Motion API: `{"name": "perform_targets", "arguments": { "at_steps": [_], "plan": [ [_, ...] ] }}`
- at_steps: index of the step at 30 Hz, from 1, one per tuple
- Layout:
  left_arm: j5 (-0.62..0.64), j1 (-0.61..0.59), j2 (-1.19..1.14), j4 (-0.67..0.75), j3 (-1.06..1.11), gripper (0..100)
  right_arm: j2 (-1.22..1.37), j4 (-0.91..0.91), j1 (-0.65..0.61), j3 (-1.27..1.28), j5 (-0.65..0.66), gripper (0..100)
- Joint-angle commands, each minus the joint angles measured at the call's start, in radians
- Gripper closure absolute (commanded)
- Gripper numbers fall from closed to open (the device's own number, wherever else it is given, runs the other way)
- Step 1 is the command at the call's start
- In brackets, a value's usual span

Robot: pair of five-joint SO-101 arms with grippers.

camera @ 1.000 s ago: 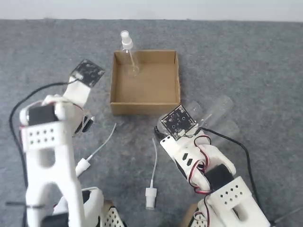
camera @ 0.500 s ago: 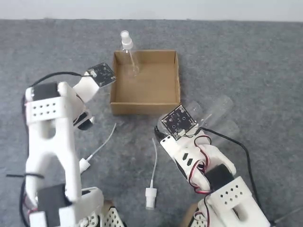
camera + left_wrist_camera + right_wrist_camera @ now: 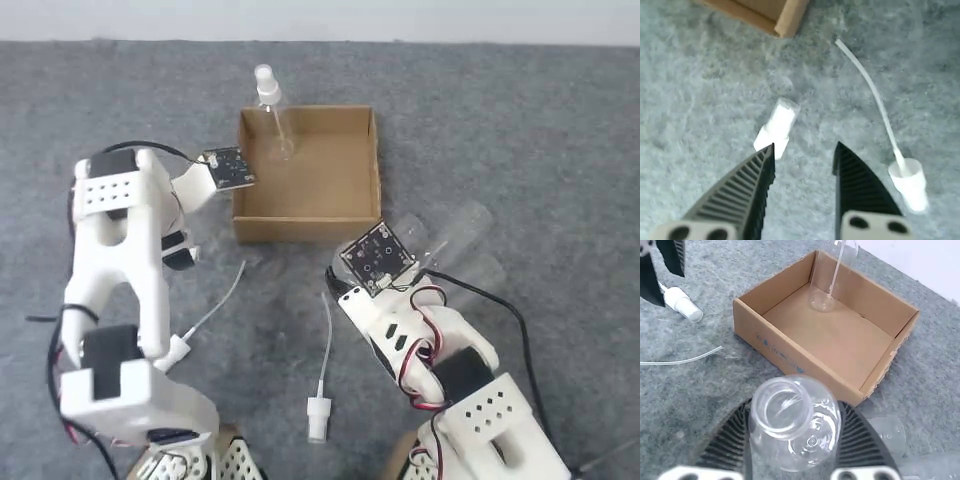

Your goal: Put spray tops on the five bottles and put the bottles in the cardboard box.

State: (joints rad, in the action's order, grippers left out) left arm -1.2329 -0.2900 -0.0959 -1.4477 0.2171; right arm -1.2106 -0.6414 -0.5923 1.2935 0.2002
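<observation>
Off the brown cardboard box's (image 3: 306, 229) front-left corner, the left arm bends downward with the left gripper (image 3: 802, 150) spread open over a small white spray top (image 3: 777, 128). Before the box's front wall, the right gripper (image 3: 795, 440) clasps an upright, clear, uncapped bottle (image 3: 792, 420).

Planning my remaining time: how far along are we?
Done: one capped bottle stands in the cardboard box. In hand: right claw grips an open bottle; left claw hangs open over a spray top. Left: loose bottles and other tops on the mat.
</observation>
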Motion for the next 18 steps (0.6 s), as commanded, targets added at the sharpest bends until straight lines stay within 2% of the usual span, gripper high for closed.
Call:
{"name": "perform_targets", "arguments": {
  "at_steps": [1,9,14,18],
  "plan": [
    [-0.040,-0.002,-0.055,0.066,-0.051,84,-0.042,0.028,0.007,-0.017,0.003,97.2],
    [-0.038,-0.002,-0.184,0.181,-0.051,84,-0.044,0.028,0.007,-0.017,0.003,97.2],
    [-0.031,-0.002,-0.226,0.181,-0.051,84,-0.044,0.028,0.007,-0.017,0.005,97.2],
    [0.012,0.000,-0.244,0.180,-0.050,92,-0.044,0.028,0.007,-0.017,0.006,97.2]
  ]
}}
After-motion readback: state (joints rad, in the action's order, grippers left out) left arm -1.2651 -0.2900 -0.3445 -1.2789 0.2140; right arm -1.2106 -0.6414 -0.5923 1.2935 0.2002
